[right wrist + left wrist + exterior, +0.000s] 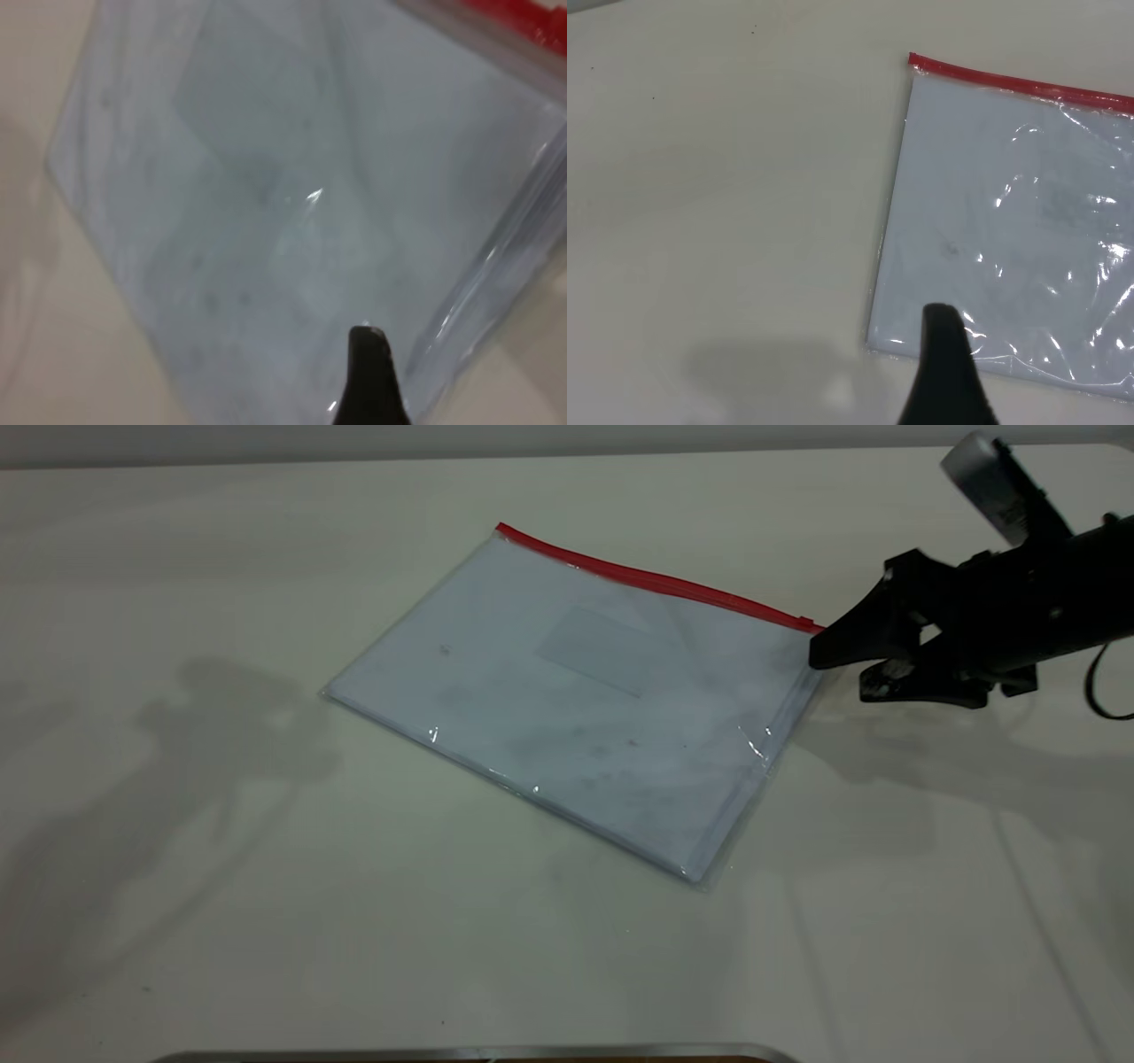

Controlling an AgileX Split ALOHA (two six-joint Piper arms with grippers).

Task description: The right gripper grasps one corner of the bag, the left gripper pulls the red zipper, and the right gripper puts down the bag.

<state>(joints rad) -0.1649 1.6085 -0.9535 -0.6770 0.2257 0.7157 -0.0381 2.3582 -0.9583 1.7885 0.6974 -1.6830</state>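
On the pale table point(177, 921) the bag point(576, 700) lies flat, the red zipper point(656, 582) along its far edge; we judge it light, limp, slick — best pinched at the zipper-end corner, where the right gripper point(837, 669) moves in parted, holding nothing.

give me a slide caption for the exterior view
Right gripper, jaws open, reaches the red-zipper corner of the clear document bag lying flat on the white table.

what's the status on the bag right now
Right pincer open at the bag's corner by the red zipper, no grasp yet. Left pincer off to the side. Bag flat, nothing blocking.
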